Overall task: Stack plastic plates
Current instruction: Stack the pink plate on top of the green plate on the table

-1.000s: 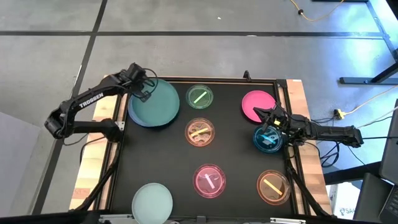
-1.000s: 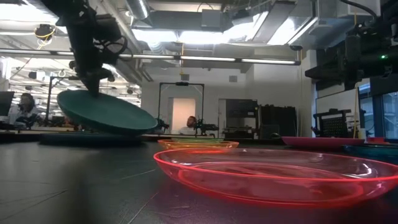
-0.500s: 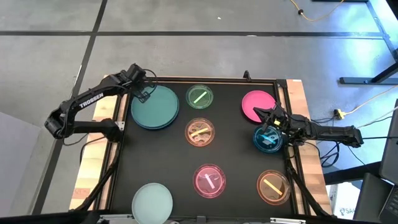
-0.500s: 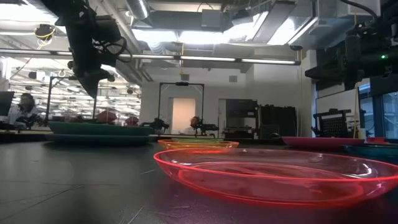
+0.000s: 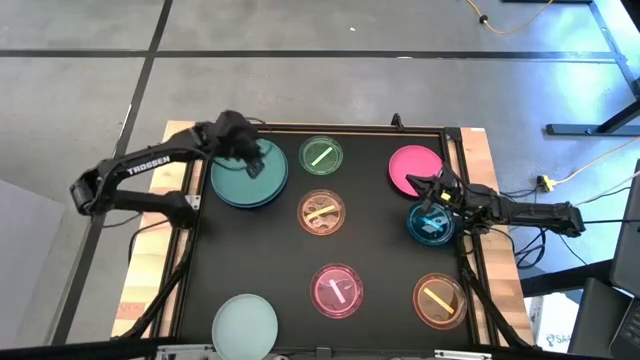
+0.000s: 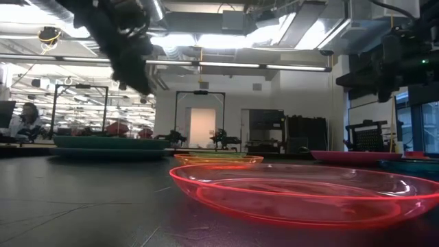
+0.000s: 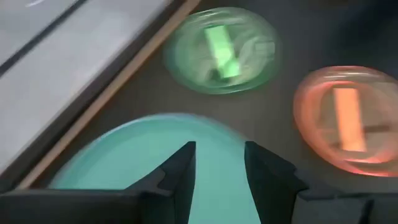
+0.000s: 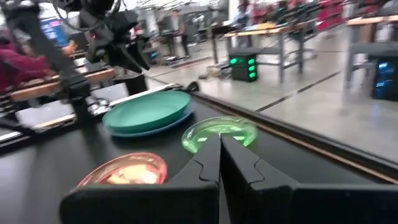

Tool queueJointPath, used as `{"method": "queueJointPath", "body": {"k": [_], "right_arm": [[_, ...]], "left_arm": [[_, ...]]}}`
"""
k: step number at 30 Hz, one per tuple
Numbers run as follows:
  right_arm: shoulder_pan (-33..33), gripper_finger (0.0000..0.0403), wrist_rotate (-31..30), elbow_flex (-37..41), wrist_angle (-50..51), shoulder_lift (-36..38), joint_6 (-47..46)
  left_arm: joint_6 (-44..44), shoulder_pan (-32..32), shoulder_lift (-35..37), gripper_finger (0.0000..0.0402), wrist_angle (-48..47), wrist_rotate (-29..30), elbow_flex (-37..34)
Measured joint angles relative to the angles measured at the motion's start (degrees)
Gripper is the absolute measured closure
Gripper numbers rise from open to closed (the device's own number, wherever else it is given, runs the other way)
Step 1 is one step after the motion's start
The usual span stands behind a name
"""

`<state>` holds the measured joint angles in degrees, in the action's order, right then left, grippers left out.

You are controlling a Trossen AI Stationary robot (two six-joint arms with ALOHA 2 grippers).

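High view: the left gripper (image 5: 248,158) hovered over the teal plate (image 5: 250,178), which lay flat on the blue plate (image 5: 226,192) at the table's far left; only a thin blue crescent showed under the teal rim. The same view placed the other plates singly on the black table (image 5: 380,260): green plate (image 5: 321,155), pink opaque plate (image 5: 414,170), two orange plates (image 5: 322,213) and (image 5: 439,301), a pink translucent plate (image 5: 338,291), and the pale mint plate (image 5: 245,325) at the near edge. The right gripper (image 5: 436,205) sat over the small blue plate (image 5: 431,224); whether it touched that plate could not be told from above. Left wrist view added what the overhead could not: the left gripper's two fingers (image 7: 181,171) stood apart with a clear gap and nothing between them, teal surface below. Right wrist view showed the right gripper's fingers (image 8: 208,163) pressed together, holding nothing visible. Low view showed the teal-on-blue pair (image 6: 110,145) sitting level, with the left arm raised clear above it, and the pink translucent plate filling the foreground.
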<state>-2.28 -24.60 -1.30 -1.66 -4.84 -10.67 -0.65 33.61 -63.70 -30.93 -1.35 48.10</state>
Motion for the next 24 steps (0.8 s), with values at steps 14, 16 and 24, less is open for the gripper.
{"method": "queueJointPath", "body": {"k": [14,16,24], "right_arm": [[0.02,0.0398,6.24,0.28,-5.3,-9.48,0.08],[0.02,0.0398,6.25,0.28,-7.45,-11.57,0.64],[0.02,0.0398,2.76,-2.77,-11.21,-21.3,3.7]], "left_arm": [[-5.83,-31.28,-9.1,0.0274,18.84,4.72,-2.79],[-5.82,-34.27,-9.13,0.0274,25.36,4.7,-4.95],[-5.24,-41.22,-9.16,0.0274,51.05,9.37,-15.62]]}}
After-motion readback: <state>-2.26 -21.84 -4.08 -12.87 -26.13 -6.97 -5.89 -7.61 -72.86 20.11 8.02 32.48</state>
